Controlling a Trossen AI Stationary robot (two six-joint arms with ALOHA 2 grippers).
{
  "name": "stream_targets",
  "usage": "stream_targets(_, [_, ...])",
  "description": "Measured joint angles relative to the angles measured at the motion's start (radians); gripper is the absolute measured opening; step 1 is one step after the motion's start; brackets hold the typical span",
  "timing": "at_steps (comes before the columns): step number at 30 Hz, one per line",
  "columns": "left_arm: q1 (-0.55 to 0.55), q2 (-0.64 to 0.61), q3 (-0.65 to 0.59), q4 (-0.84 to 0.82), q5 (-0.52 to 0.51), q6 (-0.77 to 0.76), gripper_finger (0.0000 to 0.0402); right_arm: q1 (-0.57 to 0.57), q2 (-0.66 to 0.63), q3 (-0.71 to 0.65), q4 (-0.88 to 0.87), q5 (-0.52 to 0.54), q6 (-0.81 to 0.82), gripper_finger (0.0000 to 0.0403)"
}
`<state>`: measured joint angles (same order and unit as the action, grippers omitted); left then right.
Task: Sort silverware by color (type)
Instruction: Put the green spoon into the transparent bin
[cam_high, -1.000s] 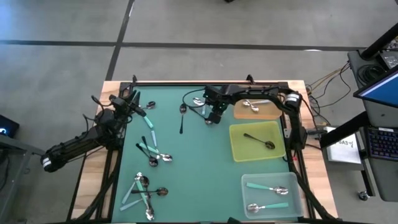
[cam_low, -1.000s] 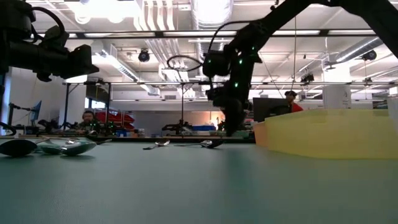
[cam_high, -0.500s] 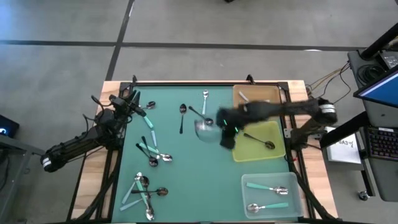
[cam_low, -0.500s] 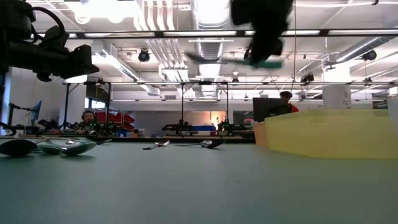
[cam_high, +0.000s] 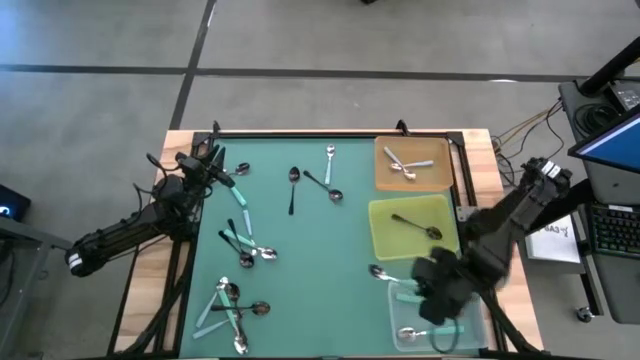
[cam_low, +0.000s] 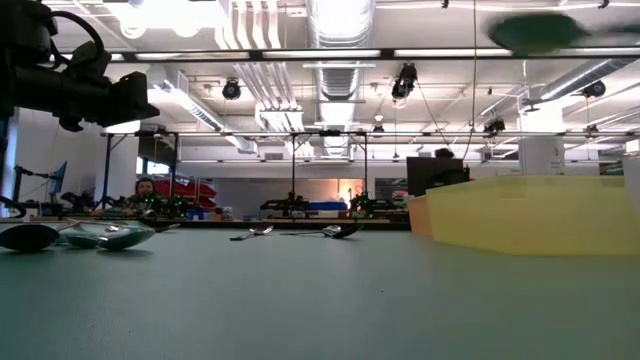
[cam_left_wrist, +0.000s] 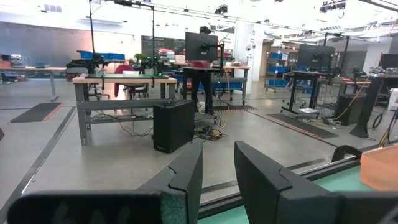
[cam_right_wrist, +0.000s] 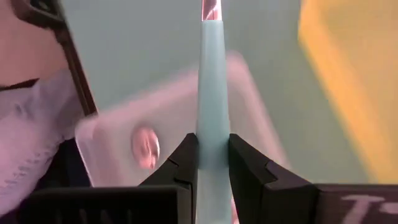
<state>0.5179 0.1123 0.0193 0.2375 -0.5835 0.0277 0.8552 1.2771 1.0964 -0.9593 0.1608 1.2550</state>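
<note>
Teal-handled spoon (cam_right_wrist: 213, 93) reaches the clear tray (cam_high: 475, 322), carried over from the surface's (cam_high: 320, 250) far side.
Right hand (cam_high: 436, 298), clamped on the handle, hovers over matching spoons; left hand (cam_high: 212, 167) waits half-open at the far-left corner, other spoons unsorted.

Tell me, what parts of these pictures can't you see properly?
- High view: the right gripper is a dark motion blur over the clear tray, hiding the spoons beneath it.
- Right wrist view: the teal-handled spoon clamped between the fingers is cut off by the top edge, so its bowl hardly shows.
- Low view: the yellow tray wall hides what lies inside it.
- Left wrist view: the left gripper faces the room, so no spoons show.
</note>
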Motion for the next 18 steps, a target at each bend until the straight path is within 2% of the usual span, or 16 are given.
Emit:
stream_targets(3, [0.000, 0.000, 0.000, 0.000, 0.000, 0.000, 0.0077, 0.108, 0.000, -0.058, 0.012, -0.004, 0.234, 0.0048])
stream_targets(5, [0.000, 0.000, 0.000, 0.000, 0.000, 0.000, 0.0077, 0.159, 0.001, -0.091, 0.058, -0.002, 0.327, 0.0048])
stream_targets(11, [0.000, 0.000, 0.000, 0.000, 0.000, 0.000, 0.0077, 0.208, 0.001, -0.142, 0.152, -0.003, 0.427, 0.0053])
stream_targets(18, [0.000, 0.000, 0.000, 0.000, 0.000, 0.000, 0.0077, 0.207, 0.001, -0.138, 0.151, -0.010, 0.492, 0.0118])
